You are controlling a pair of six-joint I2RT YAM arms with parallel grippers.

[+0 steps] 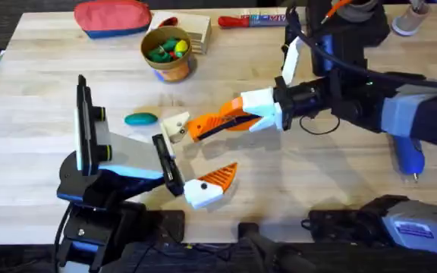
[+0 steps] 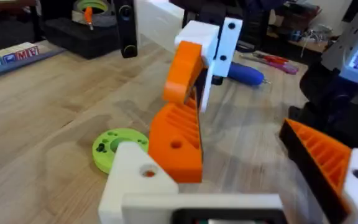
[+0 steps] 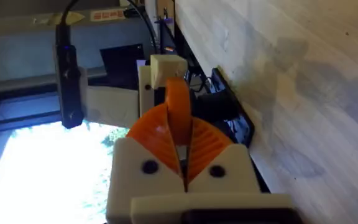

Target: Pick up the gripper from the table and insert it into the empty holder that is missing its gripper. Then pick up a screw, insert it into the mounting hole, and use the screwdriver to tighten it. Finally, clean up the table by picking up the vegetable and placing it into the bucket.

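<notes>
The orange ribbed gripper is clamped between the pads of my right gripper, which is shut on it. It rests against the white holder, the bare finger of my left gripper. That gripper stands open, and its other finger carries an orange pad. The teal vegetable lies left of the holder. Behind it stands the tan bucket. The blue screwdriver lies at the right. The screws are on the lime-green disc.
A red pouch and a wooden block sit at the far edge beside a red-handled tool. A lime-green disc lies beneath my right gripper. My right arm stretches across the table's middle.
</notes>
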